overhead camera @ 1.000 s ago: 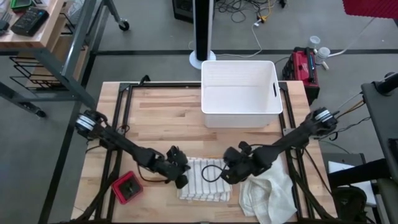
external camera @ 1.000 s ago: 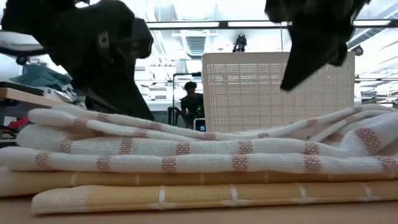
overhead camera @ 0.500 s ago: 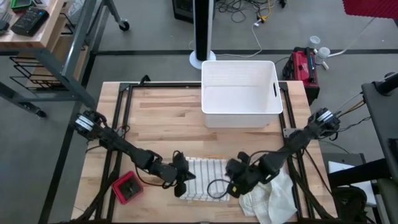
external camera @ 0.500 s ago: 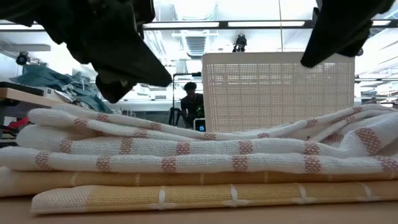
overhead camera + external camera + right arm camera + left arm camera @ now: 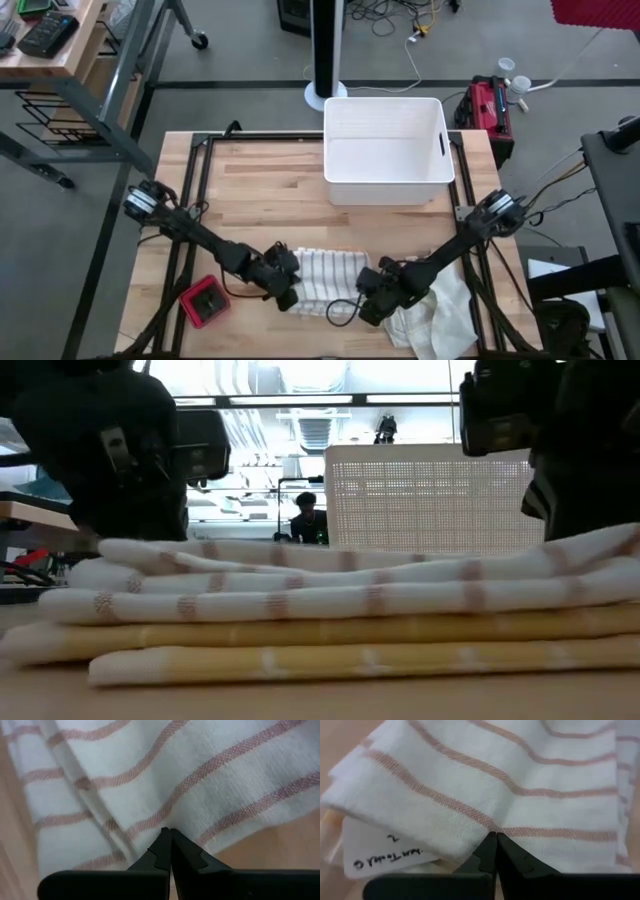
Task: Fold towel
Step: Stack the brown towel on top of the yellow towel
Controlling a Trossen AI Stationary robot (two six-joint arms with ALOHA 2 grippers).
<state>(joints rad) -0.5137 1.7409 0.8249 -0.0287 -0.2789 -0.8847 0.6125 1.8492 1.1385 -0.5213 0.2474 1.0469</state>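
Both pincers are pressed together, tips against the striped towel [image 5: 325, 283]: left pincer [image 5: 287, 296] at its left edge, right pincer [image 5: 366, 310] at its right. Looks like they're pressing the fold flat on the desk [image 5: 260, 190], not pinching cloth.

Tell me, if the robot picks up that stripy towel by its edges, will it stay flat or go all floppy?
Probably floppy: the striped towel lies in soft, rumpled layers. It likely sags in the middle, since the left gripper and right gripper are pinched shut at its opposite edges only. It seems light; its thin folds drape loosely.
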